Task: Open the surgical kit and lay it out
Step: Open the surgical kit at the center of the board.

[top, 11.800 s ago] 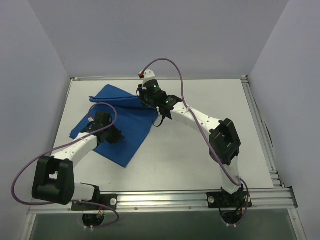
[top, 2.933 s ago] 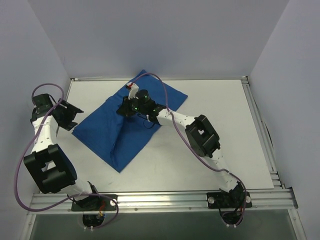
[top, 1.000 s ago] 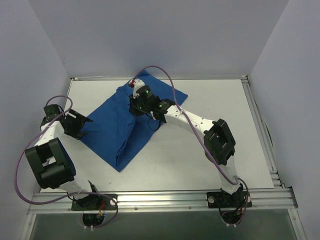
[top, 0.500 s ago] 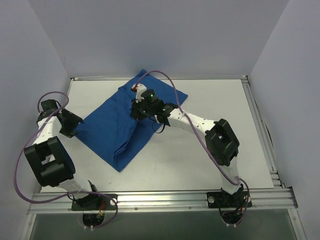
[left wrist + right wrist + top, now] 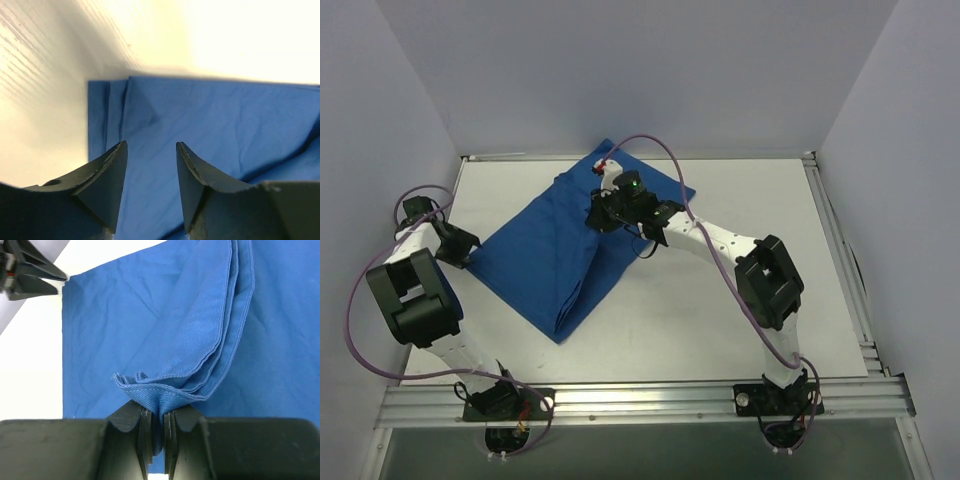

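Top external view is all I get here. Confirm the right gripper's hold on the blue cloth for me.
Observer: In the right wrist view, the right gripper is shut on a bunched fold of the blue wrap, with several layers pinched together.
Operator: Now report the left one.
Observer: In the left wrist view, the left gripper has its jaws apart at the wrap's corner, and nothing is clamped between them.
Operator: Describe that corner.
Observer: Several layered edges show along its side, each stepped slightly past the next.
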Motion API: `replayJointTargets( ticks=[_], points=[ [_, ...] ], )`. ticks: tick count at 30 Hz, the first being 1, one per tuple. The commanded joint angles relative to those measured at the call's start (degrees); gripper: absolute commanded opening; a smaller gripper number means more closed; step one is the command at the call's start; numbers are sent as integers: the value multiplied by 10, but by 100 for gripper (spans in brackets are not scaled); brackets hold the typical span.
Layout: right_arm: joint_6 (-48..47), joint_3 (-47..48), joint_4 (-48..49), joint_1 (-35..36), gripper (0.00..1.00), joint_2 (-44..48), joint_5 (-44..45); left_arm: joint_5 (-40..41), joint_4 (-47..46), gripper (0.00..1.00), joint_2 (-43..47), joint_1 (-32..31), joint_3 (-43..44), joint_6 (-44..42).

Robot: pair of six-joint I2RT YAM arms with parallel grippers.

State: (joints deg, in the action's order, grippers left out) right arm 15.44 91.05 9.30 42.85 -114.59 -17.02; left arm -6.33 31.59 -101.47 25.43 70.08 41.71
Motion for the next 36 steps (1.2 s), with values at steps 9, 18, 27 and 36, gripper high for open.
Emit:
replayJointTargets(
  ticks=[9, 18, 27, 36],
  points=[
    [17, 11, 34, 9, 0, 26, -16, 6, -26, 50, -32, 16, 23, 7],
    [16, 18, 34, 10, 0, 23, -20, 12, -34, 50, -48, 18, 18, 11],
    [21, 18, 41, 11, 0, 17, -24, 22, -32, 49, -62, 18, 20, 8],
    [20, 26, 39, 16, 0, 9, -27, 18, -43, 40, -68, 18, 15, 7]
  ],
)
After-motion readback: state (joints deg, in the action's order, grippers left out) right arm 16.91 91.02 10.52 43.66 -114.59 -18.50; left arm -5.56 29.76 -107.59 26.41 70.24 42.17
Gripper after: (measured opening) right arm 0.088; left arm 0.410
